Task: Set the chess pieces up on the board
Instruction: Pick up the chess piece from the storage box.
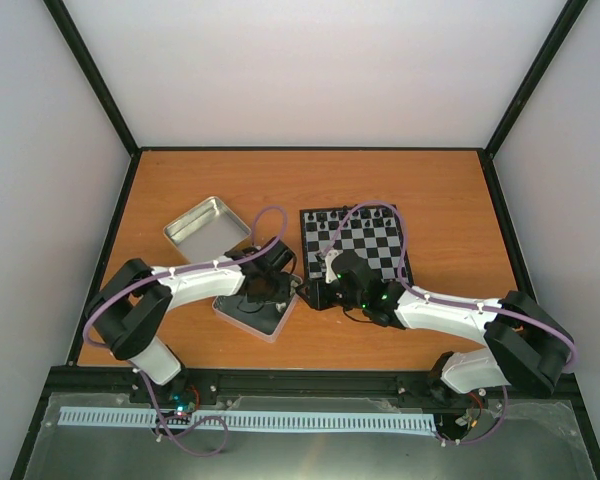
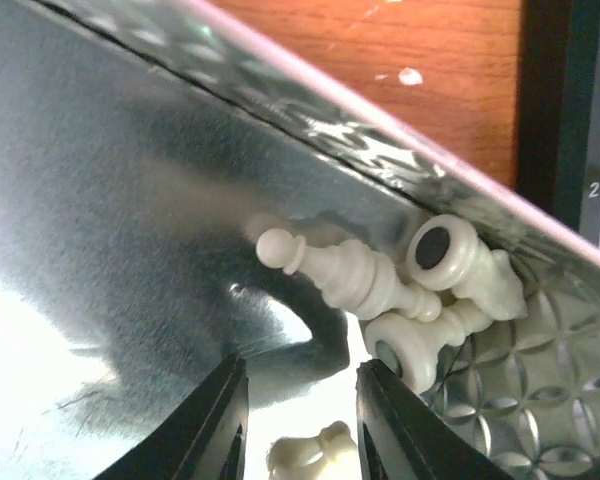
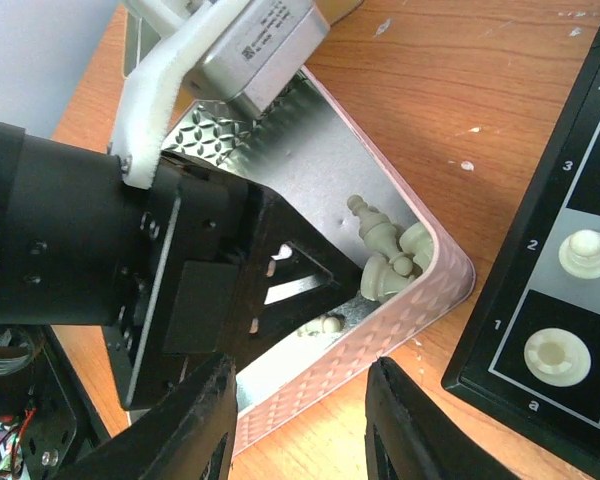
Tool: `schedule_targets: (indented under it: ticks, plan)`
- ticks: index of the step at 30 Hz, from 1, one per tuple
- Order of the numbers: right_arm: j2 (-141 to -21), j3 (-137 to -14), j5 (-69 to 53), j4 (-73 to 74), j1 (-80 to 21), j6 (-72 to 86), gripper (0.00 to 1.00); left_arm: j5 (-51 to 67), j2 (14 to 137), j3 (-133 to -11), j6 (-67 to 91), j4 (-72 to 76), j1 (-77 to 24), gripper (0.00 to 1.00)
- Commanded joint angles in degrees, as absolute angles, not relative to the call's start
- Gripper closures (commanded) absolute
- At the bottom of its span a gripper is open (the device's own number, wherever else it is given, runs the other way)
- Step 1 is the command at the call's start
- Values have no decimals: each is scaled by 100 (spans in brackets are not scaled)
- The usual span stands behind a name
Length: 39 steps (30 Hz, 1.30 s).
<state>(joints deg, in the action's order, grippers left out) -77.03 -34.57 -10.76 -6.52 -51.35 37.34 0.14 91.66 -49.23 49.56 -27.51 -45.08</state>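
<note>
Down in the tin (image 2: pixel 130 200), the left gripper (image 2: pixel 302 368) hangs with its jaws a little spread and nothing pinched. Three white pieces (image 2: pixel 380 285) lie toppled in a heap in the corner just ahead. A fourth piece (image 2: pixel 305 455) lies below the gap. The right gripper (image 3: pixel 300 372) hovers at the tin's near wall, jaws apart, empty. Two placed pieces (image 3: pixel 558 355) stand on the board (image 3: pixel 490 385), one behind the other in the a-file. This looks like the pick-up step. The next move calls for lining up on one piece, lowering and closing gently, since that heap could roll or jam.
</note>
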Motion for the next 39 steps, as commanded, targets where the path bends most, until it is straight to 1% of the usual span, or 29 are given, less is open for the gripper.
schedule_targets:
  ticks: [1, 5, 6, 8, 11, 20, 23, 27, 31, 33, 37, 39]
  plan:
    - [-7590, -3515, -885, -540, -5109, 3717, 63, -85, 8914, -4889, 4638, -3154, -4544, 68]
    - [-7436, -3513, -556, -238, -5108, 3702, 63, -166, 8631, -4863, 4418, -3108, -4531, 69]
    - [-7391, -3508, -473, -163, -5108, 3703, 64, -108, 8578, -4808, 4350, -3022, -4520, 68]
    - [-7339, -3499, -309, -8, -5106, 3705, 64, 17, 8586, -4756, 4275, -2931, -4468, 63]
    - [-7292, -3532, -211, 197, -5106, 3735, 63, 22, 8764, -4787, 4299, -2985, -4409, 63]
    - [-7234, -3620, -178, 423, -5109, 3673, 64, 10, 9085, -4780, 5069, -2521, -4403, 62]
    - [-7218, -3677, -174, 483, -5106, 3564, 64, 11, 8961, -4776, 5236, -2394, -4420, 62]
    - [-7169, -3650, -172, 476, -5111, 3492, 63, -133, 8729, -4683, 5598, -2367, -4447, 66]
    - [-7087, -3564, -178, 437, -5106, 3464, 63, -172, 8833, -4667, 5811, -2341, -4454, 73]
    - [-7059, -3522, -178, 431, -5106, 3463, 64, -158, 8956, -4686, 5872, -2352, -4469, 74]
    - [-6961, -3435, -188, 390, -5107, 3460, 64, -53, 9188, -4723, 5917, -2302, -4532, 74]
    - [-6925, -3404, -209, 376, -5106, 3467, 64, -14, 9272, -4737, 5922, -2259, -4543, 72]
